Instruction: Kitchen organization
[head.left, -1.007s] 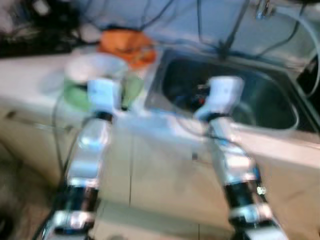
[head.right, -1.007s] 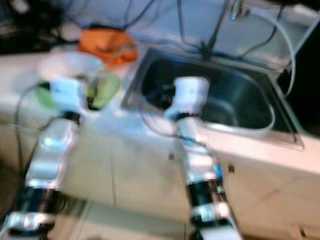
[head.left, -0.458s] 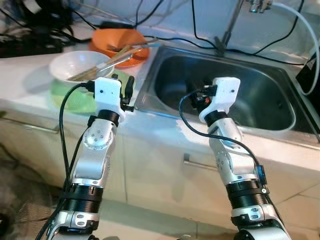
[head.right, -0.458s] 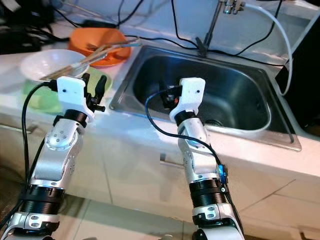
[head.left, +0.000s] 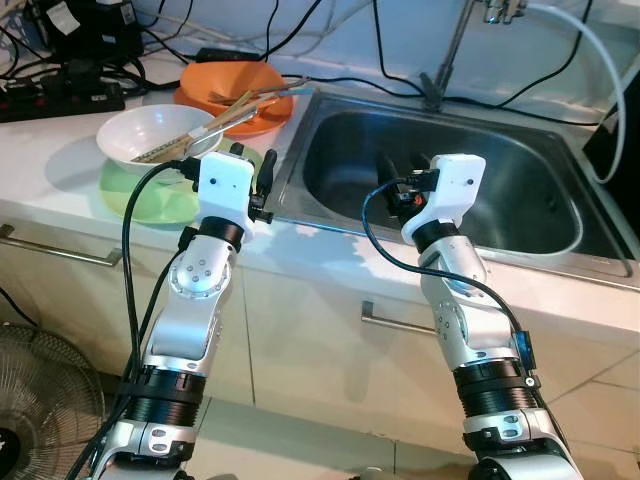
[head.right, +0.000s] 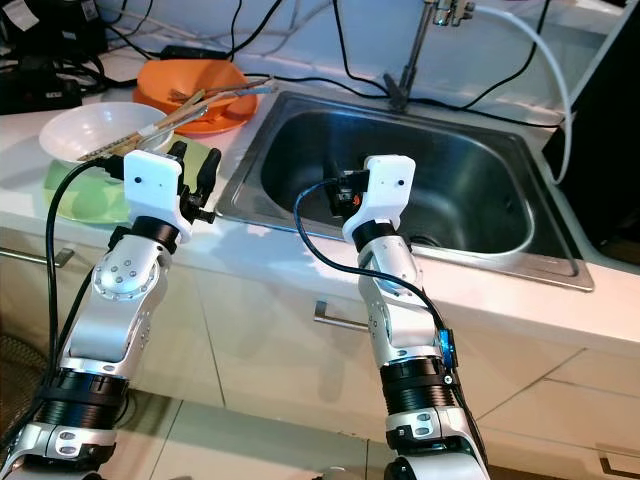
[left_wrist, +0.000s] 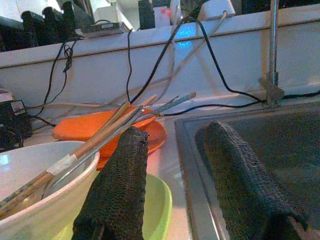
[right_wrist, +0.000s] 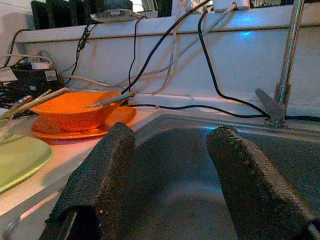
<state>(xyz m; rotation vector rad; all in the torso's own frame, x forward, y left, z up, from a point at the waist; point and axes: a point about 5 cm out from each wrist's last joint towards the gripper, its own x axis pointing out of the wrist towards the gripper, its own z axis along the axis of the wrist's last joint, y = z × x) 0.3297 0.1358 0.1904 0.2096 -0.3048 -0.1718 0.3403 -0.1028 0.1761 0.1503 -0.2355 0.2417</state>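
Chopsticks (head.left: 210, 112) lie across white bowl (head.left: 150, 135) on green plate (head.left: 135, 195), far left; tips not hidden by my L gripper (head.left: 250, 170), fingers apart. R gripper (head.left: 398, 178) over sink (head.left: 560, 190), spread, empty.

White bowl (head.left: 153, 135) on green plate (head.left: 138, 195)

White counter (head.left: 60, 150) carries green plate (head.left: 135, 195), orange plate (head.left: 255, 115) and sink (head.left: 450, 180).

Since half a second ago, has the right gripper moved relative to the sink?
Yes. The right gripper hangs open over the sink basin, near its front rim, a little further right against it than before. The slight shift of the picture is the camera's.
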